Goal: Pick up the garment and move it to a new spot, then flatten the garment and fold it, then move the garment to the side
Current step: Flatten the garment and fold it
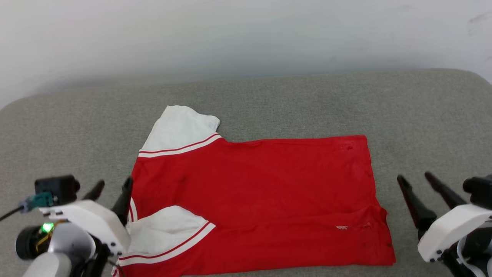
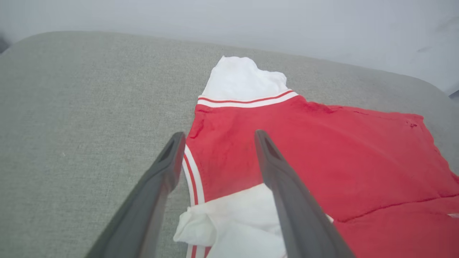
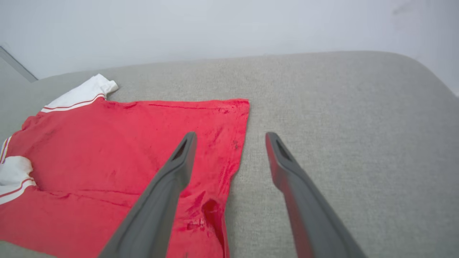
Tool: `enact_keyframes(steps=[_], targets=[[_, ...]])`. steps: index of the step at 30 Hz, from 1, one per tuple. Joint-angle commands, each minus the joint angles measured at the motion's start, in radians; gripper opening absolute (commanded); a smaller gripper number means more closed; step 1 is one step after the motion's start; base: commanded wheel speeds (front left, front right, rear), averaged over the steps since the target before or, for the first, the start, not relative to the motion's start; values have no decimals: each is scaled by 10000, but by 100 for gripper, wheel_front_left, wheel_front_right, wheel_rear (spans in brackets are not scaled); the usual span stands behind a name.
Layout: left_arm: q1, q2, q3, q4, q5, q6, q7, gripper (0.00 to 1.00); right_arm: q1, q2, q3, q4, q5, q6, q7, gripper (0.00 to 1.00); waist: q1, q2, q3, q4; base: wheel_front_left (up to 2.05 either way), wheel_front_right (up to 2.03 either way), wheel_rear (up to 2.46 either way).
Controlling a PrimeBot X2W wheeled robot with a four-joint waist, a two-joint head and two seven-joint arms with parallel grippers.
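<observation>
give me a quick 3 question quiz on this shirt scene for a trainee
1. True or false: the shirt is bunched in a heap on the cushion.
2. The left gripper and right gripper are: A) both shut on cloth B) both open, holding nothing C) one open, one shut.
3. Which gripper is at the end with the sleeves?
Key: 1 false, it lies spread flat; 2 B; 3 the left.
</observation>
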Motion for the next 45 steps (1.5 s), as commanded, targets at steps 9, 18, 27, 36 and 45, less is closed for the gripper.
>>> enact_keyframes(steps=[9, 18, 27, 36, 45], targets=[[-2460, -304, 0, 439, 753, -35, -925, 100, -1192, 399, -298, -591, -789, -4, -1566, 100, 0, 0, 1497, -459, 0, 0, 0], [-5466, -101, 20, 2112, 186, -979, -56, 100, -2310, 650, -381, -1163, -979, -4, -1705, 100, 0, 0, 3262, -956, 0, 0, 0], [-7931, 1084, -356, 3564, -632, -1911, 3369, 100, -2868, 939, 75, -1031, -860, -4, -1830, 100, 0, 0, 4118, -1806, 0, 0, 0], [-8723, 2401, -590, 3910, -926, -1383, 6639, 100, -2932, 1276, 477, -536, -535, -4, -2151, 100, 0, 0, 4747, -2659, 0, 0, 0], [-7875, 2662, -774, 4070, -1212, -780, 7979, 23, -3101, 1284, 748, -165, -190, -4, -2361, 100, 0, 0, 5064, -2963, 0, 0, 0]])
